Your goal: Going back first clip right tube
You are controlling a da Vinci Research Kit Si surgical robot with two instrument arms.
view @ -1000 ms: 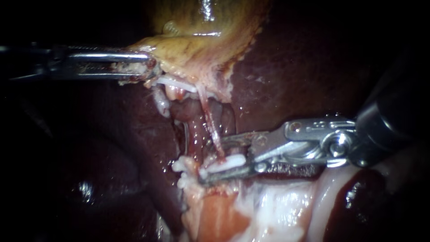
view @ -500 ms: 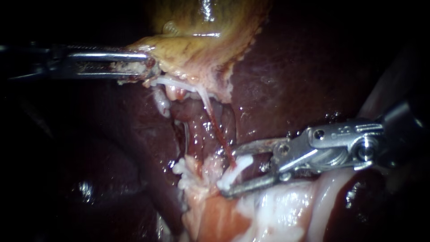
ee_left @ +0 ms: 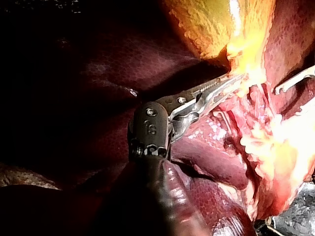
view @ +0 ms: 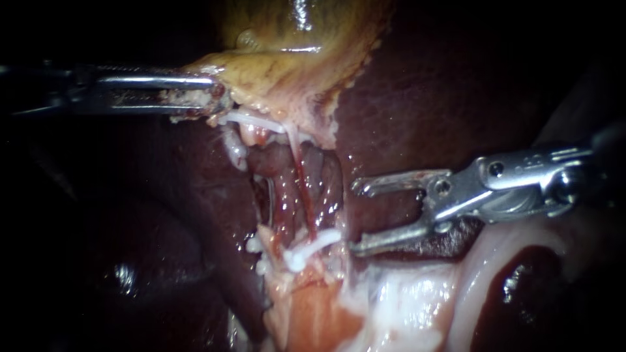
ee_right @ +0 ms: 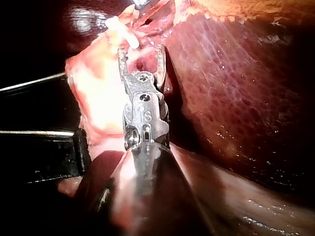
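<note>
Low in the open cleft between the liver's dark lobes, the white clip (view: 316,245) sits closed across the lower end of a thin red tube (view: 302,186). From the clip the tube runs up to the gallbladder (view: 293,58), whose yellow body lies at the upper edge of the liver (view: 424,98). Pale fatty tissue (view: 391,306) lies under the clip. The right instrument (view: 357,217) is just beside the clip's right end. Its jaws stand wide apart and hold nothing, the lower tip near the clip and the upper tip over bare liver. In the right wrist view the clip (ee_right: 122,33) lies just ahead of those jaws. The left instrument (view: 215,98) has its jaws clamped on the gallbladder's pale lower rim, well apart from the clip.
</note>
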